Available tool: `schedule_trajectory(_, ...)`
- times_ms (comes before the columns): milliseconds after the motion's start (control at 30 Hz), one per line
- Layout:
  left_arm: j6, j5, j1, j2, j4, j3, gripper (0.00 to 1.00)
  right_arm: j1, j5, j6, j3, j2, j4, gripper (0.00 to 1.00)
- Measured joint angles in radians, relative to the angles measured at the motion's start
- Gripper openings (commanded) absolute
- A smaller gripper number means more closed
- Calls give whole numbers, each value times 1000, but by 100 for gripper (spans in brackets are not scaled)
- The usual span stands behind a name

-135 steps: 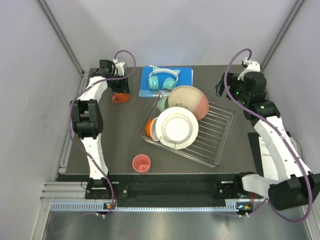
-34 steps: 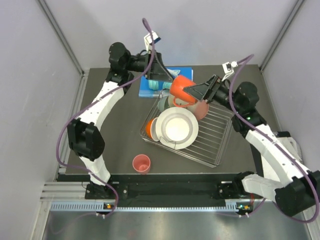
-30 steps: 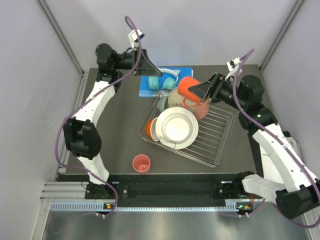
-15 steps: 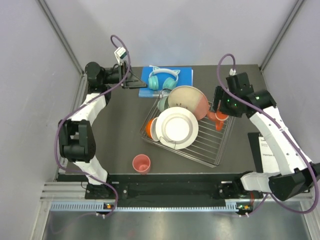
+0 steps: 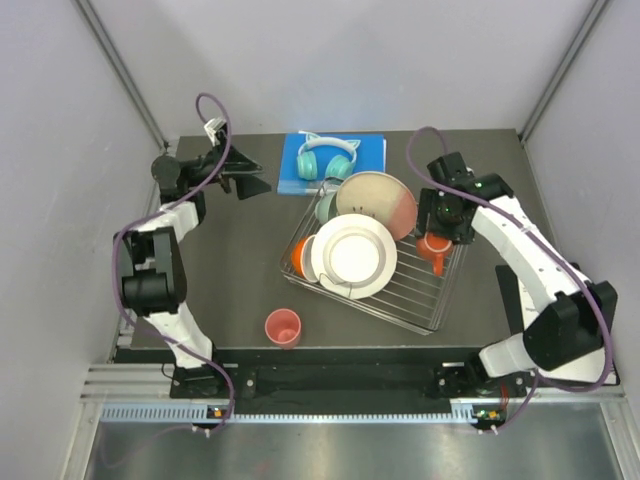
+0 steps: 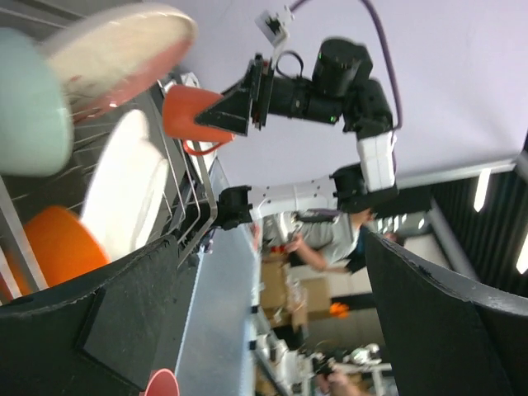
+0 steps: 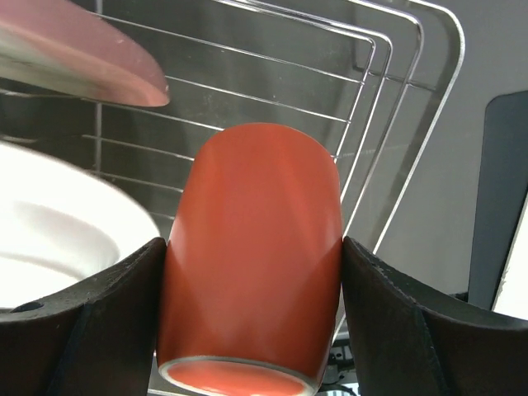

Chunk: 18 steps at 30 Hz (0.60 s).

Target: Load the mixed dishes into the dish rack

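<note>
Red-orange glaze fills my right wrist view: the mug [image 7: 252, 256] is clamped between my two dark fingers [image 7: 91, 330], with the wires of the dish rack [image 7: 396, 107] behind it. That view cannot place me on the counter. The top view can: my right claw [image 5: 437, 238] hangs over the rack's right end, towards the counter's right edge, with the mug's handle on the near side.

Only from above do I see the whole load. The pink-and-cream plate [image 5: 380, 200] leans at the rack's far end and the white plate [image 5: 352, 255] stands in front of it. The mint bowl [image 5: 325, 207] and orange cup [image 5: 298, 257] are tucked at the rack's left side, both partly hidden by the plates. A coral pink cup [image 5: 283, 327] stands alone on the counter [image 5: 230, 270] near its near edge. Teal headphones [image 5: 326, 160] lie on a blue book [image 5: 370, 152] at the far edge.

My left claw [image 6: 271, 247] is at the far left corner, its fingers spread wide with nothing between them. Its camera looks sideways at the mug in my other claw.

I cannot tell whether the mug touches the wires.

The counter is dark and matte, and the walls [image 5: 400, 60] are pale lilac. Past the near edge the left wrist view shows a blurred person [image 6: 322, 239] under strip lights.
</note>
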<state>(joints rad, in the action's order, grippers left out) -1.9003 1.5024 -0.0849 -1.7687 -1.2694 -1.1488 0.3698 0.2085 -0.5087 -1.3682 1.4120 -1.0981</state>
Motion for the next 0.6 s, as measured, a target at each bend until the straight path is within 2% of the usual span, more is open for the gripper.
schedule_trajectory(200, -70, 0, -129, -148, -10, 1, 99, -2, -2, -1, 27, 71, 46, 0)
schedule_trajectory(600, -92, 0, -112, -233, -21, -49, 99, -103, -92, 0, 116, 141, 182, 0)
